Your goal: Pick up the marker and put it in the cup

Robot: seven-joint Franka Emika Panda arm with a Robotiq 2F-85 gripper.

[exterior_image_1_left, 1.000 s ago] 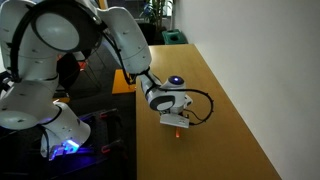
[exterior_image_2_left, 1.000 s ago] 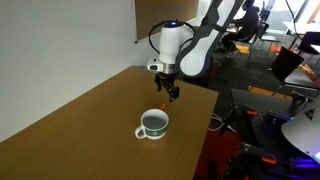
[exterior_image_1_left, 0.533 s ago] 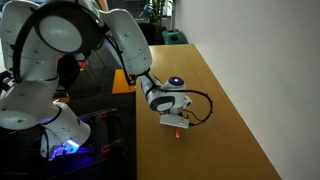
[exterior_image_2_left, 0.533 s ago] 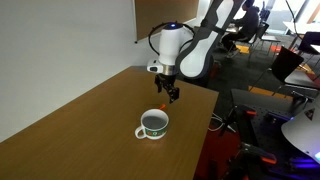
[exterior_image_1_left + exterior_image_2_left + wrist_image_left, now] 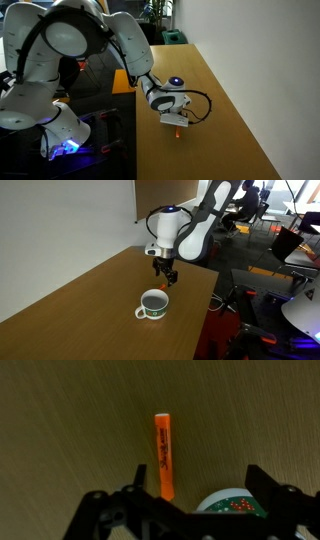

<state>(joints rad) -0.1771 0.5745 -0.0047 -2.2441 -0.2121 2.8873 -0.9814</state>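
The orange marker (image 5: 164, 455) lies flat on the wooden table, pointing away from me in the wrist view. Its near end is next to my left finger (image 5: 140, 476). The small grey-white cup (image 5: 153, 304) stands upright just beside it, and its rim with a green and red pattern shows low between my fingers in the wrist view (image 5: 228, 506). My gripper (image 5: 197, 472) is open and empty. It hovers a little above the marker and the cup in both exterior views (image 5: 166, 278) (image 5: 177, 123). A bit of orange (image 5: 178, 131) shows under it.
The table (image 5: 80, 310) is a long wooden top, and the cup and marker sit close to its edge on the robot's side. The robot's base with cables and a blue light (image 5: 65, 145) stands past that edge. Office chairs and desks (image 5: 285, 240) are behind.
The gripper has shifted very slightly above the marker. The marker and the cup have not moved.
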